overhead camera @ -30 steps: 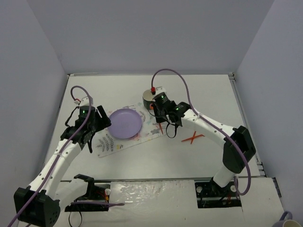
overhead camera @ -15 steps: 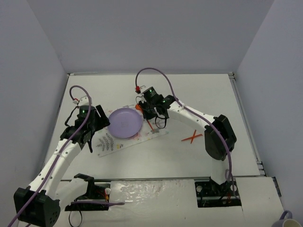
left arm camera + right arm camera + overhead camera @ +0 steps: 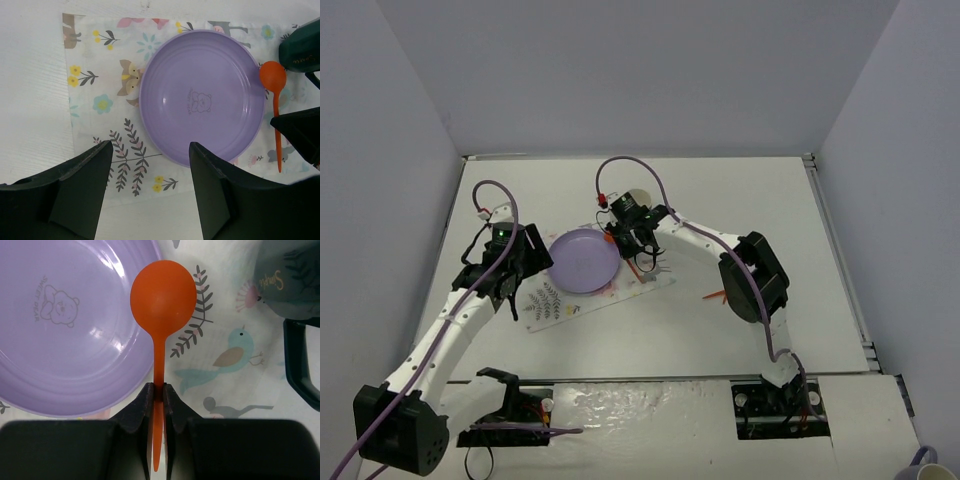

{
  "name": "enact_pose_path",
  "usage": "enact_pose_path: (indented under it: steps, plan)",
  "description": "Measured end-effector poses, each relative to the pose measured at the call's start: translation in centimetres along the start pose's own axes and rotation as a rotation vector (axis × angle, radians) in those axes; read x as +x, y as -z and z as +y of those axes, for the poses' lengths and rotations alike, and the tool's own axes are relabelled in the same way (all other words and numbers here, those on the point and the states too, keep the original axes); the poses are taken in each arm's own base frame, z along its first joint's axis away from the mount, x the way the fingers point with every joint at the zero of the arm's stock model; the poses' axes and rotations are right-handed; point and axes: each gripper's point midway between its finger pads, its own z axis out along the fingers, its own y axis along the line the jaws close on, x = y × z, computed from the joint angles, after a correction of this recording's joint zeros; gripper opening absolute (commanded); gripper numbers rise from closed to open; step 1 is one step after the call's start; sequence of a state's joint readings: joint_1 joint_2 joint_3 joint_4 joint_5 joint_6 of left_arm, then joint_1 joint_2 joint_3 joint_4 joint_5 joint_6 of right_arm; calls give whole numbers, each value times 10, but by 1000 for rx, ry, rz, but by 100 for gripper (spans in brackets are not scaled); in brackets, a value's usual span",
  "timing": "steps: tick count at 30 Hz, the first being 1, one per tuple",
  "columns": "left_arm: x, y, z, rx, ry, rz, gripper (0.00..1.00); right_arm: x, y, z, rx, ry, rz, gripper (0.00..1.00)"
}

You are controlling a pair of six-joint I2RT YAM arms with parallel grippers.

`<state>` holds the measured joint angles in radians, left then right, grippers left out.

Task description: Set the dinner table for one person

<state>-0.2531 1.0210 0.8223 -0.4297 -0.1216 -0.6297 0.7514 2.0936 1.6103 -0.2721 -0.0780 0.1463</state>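
Note:
A purple plate (image 3: 584, 260) lies on the printed placemat (image 3: 552, 300), which lies on the white dinner table (image 3: 770, 200). My right gripper (image 3: 626, 250) is shut on the handle of an orange spoon (image 3: 163, 290) and holds it just right of the plate (image 3: 65, 325), over the placemat (image 3: 225, 360). The spoon also shows in the left wrist view (image 3: 274, 77). A dark green mug (image 3: 290, 275) stands just behind the right gripper (image 3: 158, 390). My left gripper (image 3: 150, 190) is open and empty over the placemat's left part (image 3: 100, 105), beside the plate (image 3: 202, 97).
Another orange utensil (image 3: 715, 295) lies on the table to the right of the placemat, partly behind the right arm. The mug (image 3: 638, 203) stands at the placemat's far right corner. Walls close in the table on three sides.
My right gripper has moved left over the placemat with the spoon, up to the plate's right edge. The left arm has barely moved.

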Motion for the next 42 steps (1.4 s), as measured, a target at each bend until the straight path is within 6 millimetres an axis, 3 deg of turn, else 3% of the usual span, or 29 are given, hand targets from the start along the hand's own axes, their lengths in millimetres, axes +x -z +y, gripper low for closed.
enact_pose_path:
  steps: [8,11,20,25,29,32,34,37,40,42]
  plan:
    - [8,-10,3,-26,-12,36,59,-32,7,-10,25,-15,-85,0]
    - [9,-12,3,-29,-14,40,59,-36,8,-16,32,-26,-95,13]
    - [11,-17,4,-34,-29,51,59,-35,2,-31,86,-68,-93,65]
    - [9,-18,1,-24,-28,46,59,-33,9,-34,109,-97,-104,58]
    - [10,-19,0,-17,-28,49,59,-33,45,-43,169,-161,-154,55]
    - [10,-20,-1,-16,-28,50,59,-28,103,-62,258,-289,-230,45]
    - [10,-20,-1,-11,-28,52,59,-21,152,-94,371,-396,-296,41]
    - [11,-20,-3,-5,-27,56,59,-8,216,-151,533,-580,-411,50]
    - [12,-19,-4,5,-27,61,59,23,238,-185,629,-709,-425,50]
    - [12,-19,-6,13,-26,65,59,50,227,-189,648,-744,-361,49]
